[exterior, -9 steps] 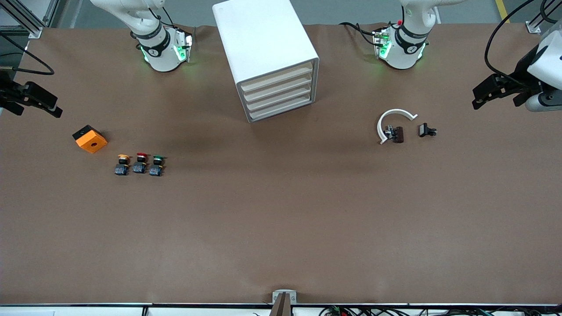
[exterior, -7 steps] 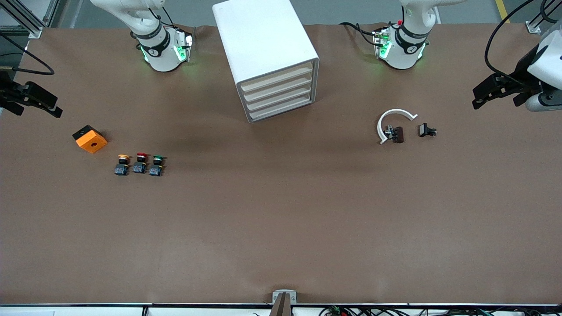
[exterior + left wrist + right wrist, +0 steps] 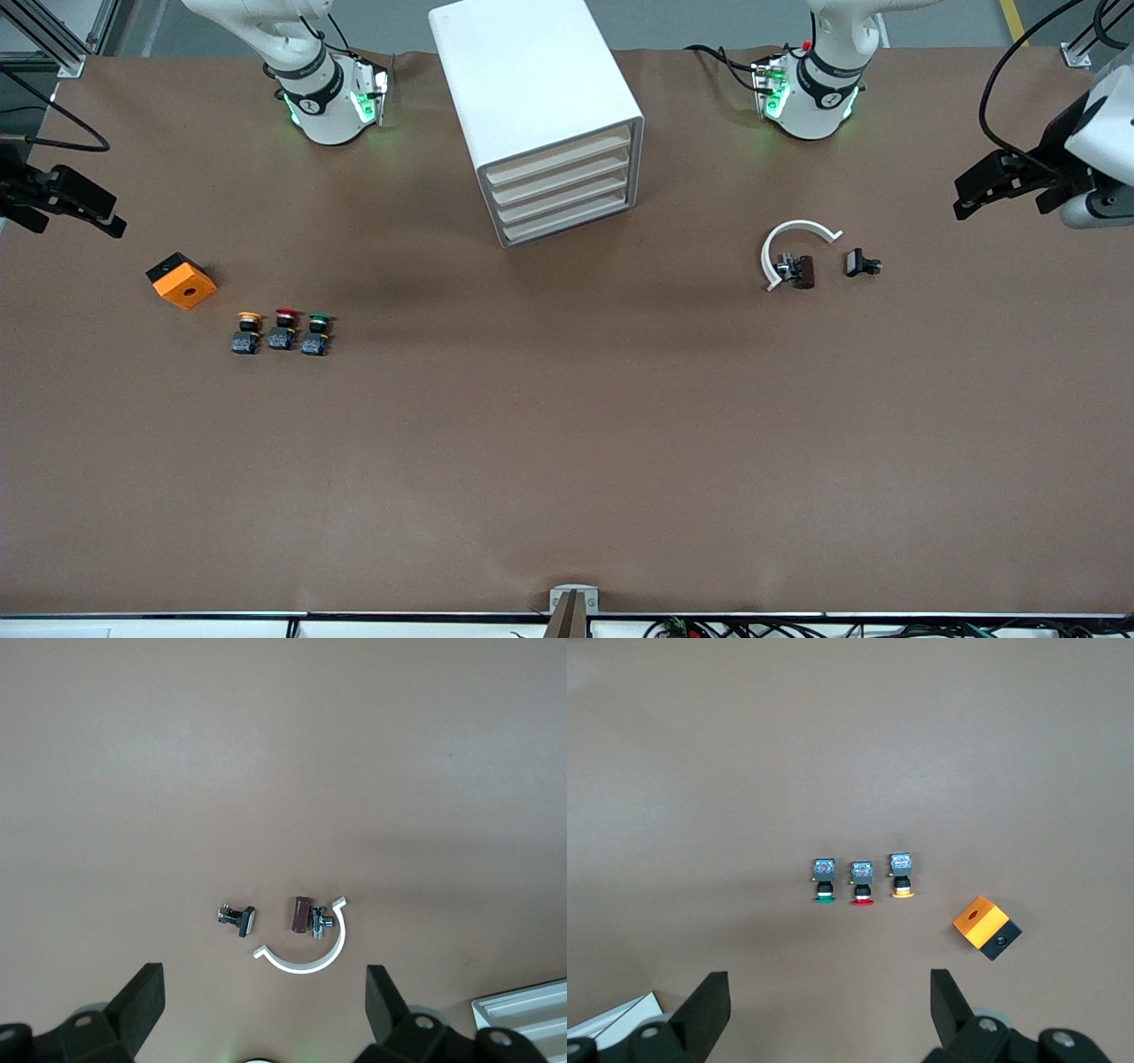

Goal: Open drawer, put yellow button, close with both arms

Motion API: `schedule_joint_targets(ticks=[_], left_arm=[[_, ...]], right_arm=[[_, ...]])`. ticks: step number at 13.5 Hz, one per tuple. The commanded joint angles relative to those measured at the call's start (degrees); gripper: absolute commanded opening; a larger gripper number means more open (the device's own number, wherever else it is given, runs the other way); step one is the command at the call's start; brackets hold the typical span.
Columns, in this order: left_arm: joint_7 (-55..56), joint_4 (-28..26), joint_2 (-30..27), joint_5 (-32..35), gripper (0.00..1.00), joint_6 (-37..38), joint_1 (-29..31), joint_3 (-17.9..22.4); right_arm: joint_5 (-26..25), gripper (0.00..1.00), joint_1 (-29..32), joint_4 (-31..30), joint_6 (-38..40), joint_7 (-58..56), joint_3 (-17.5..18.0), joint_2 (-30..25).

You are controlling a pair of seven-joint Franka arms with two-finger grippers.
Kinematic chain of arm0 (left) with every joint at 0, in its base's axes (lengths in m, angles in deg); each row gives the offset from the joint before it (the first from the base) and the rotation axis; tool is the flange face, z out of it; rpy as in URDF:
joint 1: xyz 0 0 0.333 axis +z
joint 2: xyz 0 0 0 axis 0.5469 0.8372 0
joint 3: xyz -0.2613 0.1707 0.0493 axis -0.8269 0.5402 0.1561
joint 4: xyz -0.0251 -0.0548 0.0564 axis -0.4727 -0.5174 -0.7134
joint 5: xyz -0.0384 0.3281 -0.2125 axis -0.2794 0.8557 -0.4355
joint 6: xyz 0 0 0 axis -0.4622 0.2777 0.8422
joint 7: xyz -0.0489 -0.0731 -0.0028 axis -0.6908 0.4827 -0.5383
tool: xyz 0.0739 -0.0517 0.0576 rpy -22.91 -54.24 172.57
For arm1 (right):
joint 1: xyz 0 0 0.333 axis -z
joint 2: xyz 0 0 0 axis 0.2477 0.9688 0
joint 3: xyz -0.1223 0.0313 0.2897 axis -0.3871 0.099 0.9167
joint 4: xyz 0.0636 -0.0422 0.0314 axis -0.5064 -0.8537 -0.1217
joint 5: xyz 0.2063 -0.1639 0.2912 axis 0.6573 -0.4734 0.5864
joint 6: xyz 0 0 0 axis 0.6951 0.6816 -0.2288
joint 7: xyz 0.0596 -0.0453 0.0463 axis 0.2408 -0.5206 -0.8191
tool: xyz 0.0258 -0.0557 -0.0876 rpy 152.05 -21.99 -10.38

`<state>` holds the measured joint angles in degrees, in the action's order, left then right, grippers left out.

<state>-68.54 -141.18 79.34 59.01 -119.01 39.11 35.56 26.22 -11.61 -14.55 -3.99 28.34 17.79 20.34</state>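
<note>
Both grippers spread wide and holding nothing, drawer (image 3: 562,160) shut flush in the white cabinet (image 3: 537,112).

Left gripper (image 3: 990,185) hangs over the table's (image 3: 567,461) edge at the left arm's end, right gripper (image 3: 69,206) over the edge at the right arm's end. Yellow button (image 3: 247,332) lies at the right arm's end, first in a row beside the red button (image 3: 283,328); long axis looks roughly flat along the table, cap at one end, though it's tiny. The drawer's front faces the front camera, angled toward the left arm's end.

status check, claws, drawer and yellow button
Left claw and right claw open, empty, at table ends. Top drawer shut. Yellow button on table beside red button. Nothing blocking.
</note>
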Motion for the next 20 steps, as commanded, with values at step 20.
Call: schedule_joint_targets(ticks=[20], left_arm=[[101.8,4.2,35.3,-18.7,1.00,-2.5,-24.1,-2.2]], right_arm=[[-1.6,1.00,1.0,1.7,1.1,-0.1,1.0,0.8]])
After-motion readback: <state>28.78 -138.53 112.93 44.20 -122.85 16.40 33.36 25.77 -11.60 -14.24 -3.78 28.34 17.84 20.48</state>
